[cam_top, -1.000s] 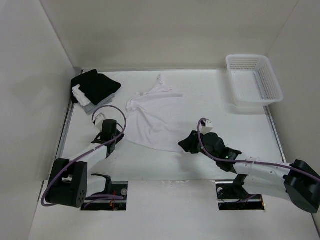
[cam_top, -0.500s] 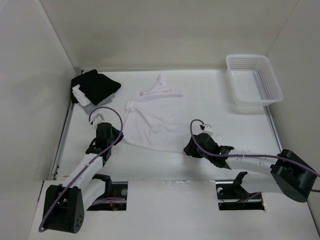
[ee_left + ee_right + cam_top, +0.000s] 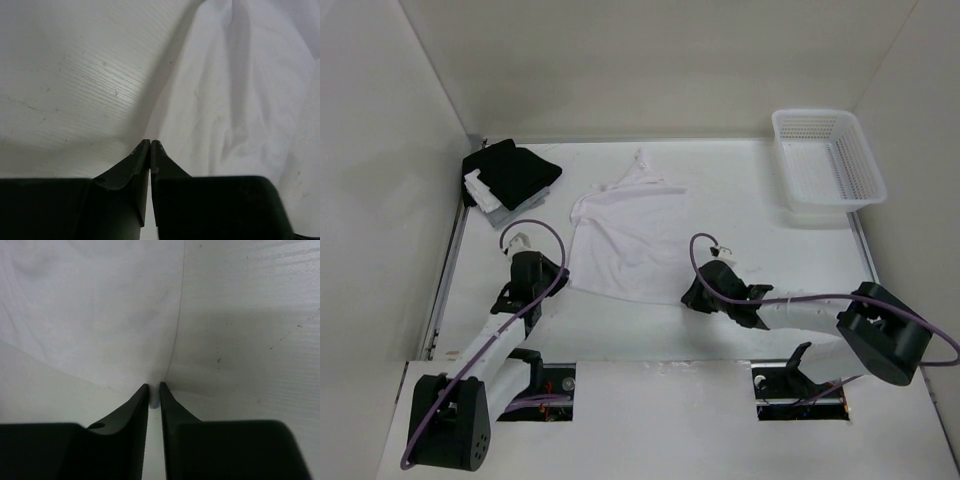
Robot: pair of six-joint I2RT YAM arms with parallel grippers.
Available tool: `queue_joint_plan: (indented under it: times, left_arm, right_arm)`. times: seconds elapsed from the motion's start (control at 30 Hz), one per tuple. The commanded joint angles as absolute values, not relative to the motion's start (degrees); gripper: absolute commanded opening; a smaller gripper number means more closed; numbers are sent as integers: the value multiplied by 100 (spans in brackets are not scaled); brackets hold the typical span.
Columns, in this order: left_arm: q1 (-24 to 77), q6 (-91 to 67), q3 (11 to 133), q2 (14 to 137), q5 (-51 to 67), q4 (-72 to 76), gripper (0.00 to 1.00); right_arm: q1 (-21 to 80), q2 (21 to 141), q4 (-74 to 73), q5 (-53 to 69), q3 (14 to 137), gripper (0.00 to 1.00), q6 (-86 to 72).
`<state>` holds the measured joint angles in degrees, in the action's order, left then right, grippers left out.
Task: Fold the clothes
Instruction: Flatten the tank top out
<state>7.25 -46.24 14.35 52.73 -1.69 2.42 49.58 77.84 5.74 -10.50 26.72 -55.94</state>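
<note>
Left fingers (image 3: 143,154): pressed together right at the near left hem of the plain white garment (image 3: 625,240) of thin cloth, apparently pinching its edge.
Right fingers (image 3: 143,396): down to a narrow slit at the near right corner, a sliver of pale cloth between the tips, so it looks like a pinch.
Garment: spread loosely mid-desk, rumpled, a sleeve trailing toward the back.
Progress: no fold made yet; both near corners look gripped, so I'd judge the first fold away from the arms is what's coming, and everything after it remains.
Desk (image 3: 740,190): open white surface beyond the cloth.
Far left: black cloth bundle (image 3: 510,172), just beside the garment's shoulder and possibly in the way.
Far right: white plastic mesh basket (image 3: 817,213), well apart.
</note>
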Motion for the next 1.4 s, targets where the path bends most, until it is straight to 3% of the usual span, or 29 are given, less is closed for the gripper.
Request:
queue_joint_plan:
  times: [0.0, 0.1, 0.23, 0.5, 0.73, 0.9, 1.07, 1.27, 1.37]
  left_arm:
    - [681, -4632, 1433, 5071, -18, 527, 3]
    - [681, -4676, 1485, 4966, 35, 483, 3]
    - [716, -4886, 1722, 4563, 193, 238, 1]
    - [1085, -5063, 3987, 2691, -149, -1230, 0]
    - [1085, -4975, 6001, 2680, -483, -1283, 0]
    - [1050, -5080, 6793, 2961, -457, -1038, 1]
    - [1041, -5098, 6786, 3470, -518, -739, 1]
    - [919, -5019, 6258, 4857, -851, -81, 1]
    - [918, -5063, 6520, 5561, -949, 350, 1]
  right_arm:
    - [5005, 7840, 562, -1054, 2698, 12, -5730]
    - [5014, 7595, 737, -1273, 2593, 4, -5774]
    - [5145, 6761, 747, -1678, 2601, 0, -5494]
    - [6102, 3861, -1904, -3328, 4583, 0, -3966]
    - [7351, 3937, -2584, -5175, 7169, 0, -2287]
    - [7581, 4411, -2225, -5274, 8339, 1, -1197]
    - [6327, 4991, -1986, -4090, 8701, 1, -983]
    - [3244, 6202, -1584, -945, 8446, 1, -2177]
    - [2476, 6897, -1328, -353, 8805, 0, -2469]
